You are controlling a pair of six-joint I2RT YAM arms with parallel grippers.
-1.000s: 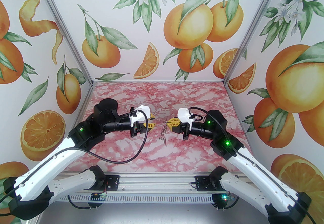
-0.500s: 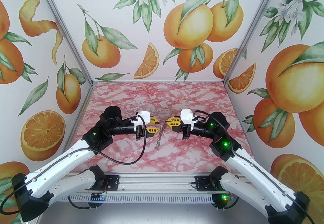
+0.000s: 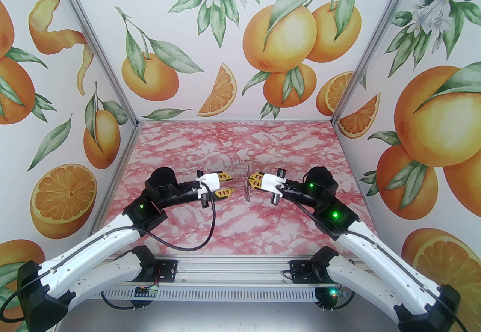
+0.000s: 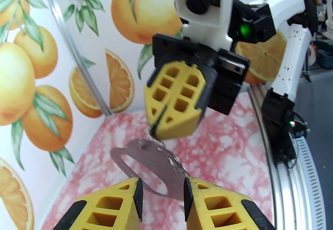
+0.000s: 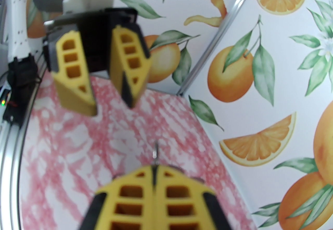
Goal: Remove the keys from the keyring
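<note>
Near the middle of the top view, just right of centre, the right gripper (image 3: 250, 178) is seen with its yellow fingers pressed together on the upper part of the keyring (image 3: 247, 189). The keyring hangs below the tips as a thin dark vertical shape over the pink marbled tabletop (image 3: 233, 225). Whether its lower end rests on the surface cannot be told. Just to the left of it, the left gripper (image 3: 231, 183) is held level and pointed at the keyring. Its two fingers are parted, one above the other in the frame, and nothing is grasped between them. A small stretch of tabletop is seen between its tips and the keyring.

At the centre of the left wrist view, the right gripper (image 4: 155, 130) is shown from the front, clenched on a small silvery piece at the top of the keyring. Whether that piece is a key or part of the loop cannot be told. The dark grey loop (image 4: 158, 161) slants down toward the lower middle of the frame, its large oval opening facing left. A row of small rings (image 4: 178, 165) is set along its right edge. Single keys cannot be made out among them. The left gripper (image 4: 161, 192) fills the bottom edge, and the lower end of the loop is seen through the gap between its fingers (image 4: 138, 195).

At the bottom centre of the right wrist view, a thin metal edge (image 5: 155, 152) stands out from the closed fingertips. The left gripper (image 5: 110, 104) is seen in the upper left, its fingers spread.
</note>
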